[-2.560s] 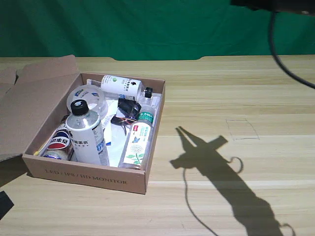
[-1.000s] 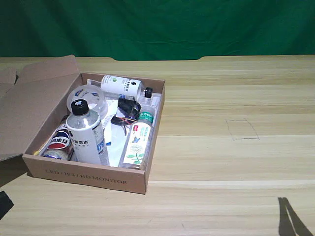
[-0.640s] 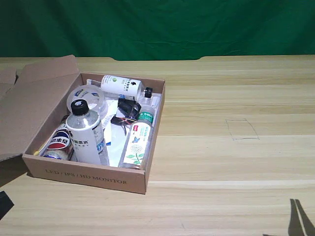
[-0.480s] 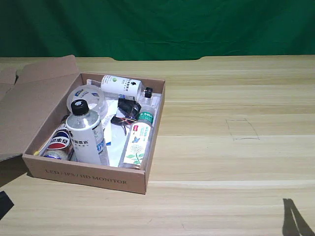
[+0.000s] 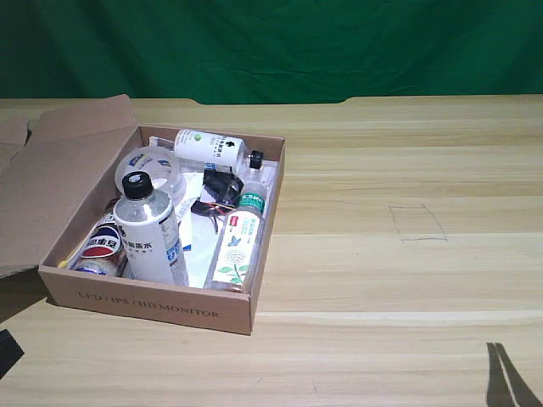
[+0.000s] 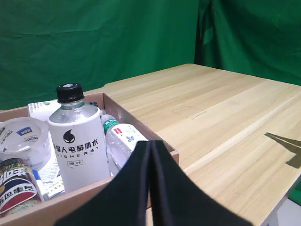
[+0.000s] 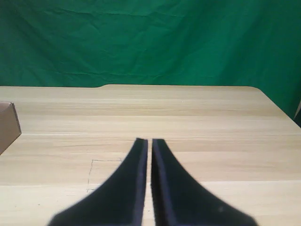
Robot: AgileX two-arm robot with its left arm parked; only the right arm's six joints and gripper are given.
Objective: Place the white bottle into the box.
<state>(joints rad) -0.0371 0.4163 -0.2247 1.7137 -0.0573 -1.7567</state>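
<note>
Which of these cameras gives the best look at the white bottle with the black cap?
The left wrist view: the white bottle stands close, its label readable. The exterior view shows it whole but smaller, upright in the box. The right wrist view misses it.

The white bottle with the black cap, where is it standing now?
In the exterior view the white bottle stands upright inside the box, near its front wall on the exterior view's left, between a Pepsi can and a lying green-capped bottle.

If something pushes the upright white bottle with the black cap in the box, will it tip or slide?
The stout clear-shouldered plastic bottle with black cap and white label would probably tip rather than slide: it stands tall among loose items. Its rounded body would likely roll once down. The shallow brown cardboard box wall is much lower than the bottle, so it gives little support.
</note>
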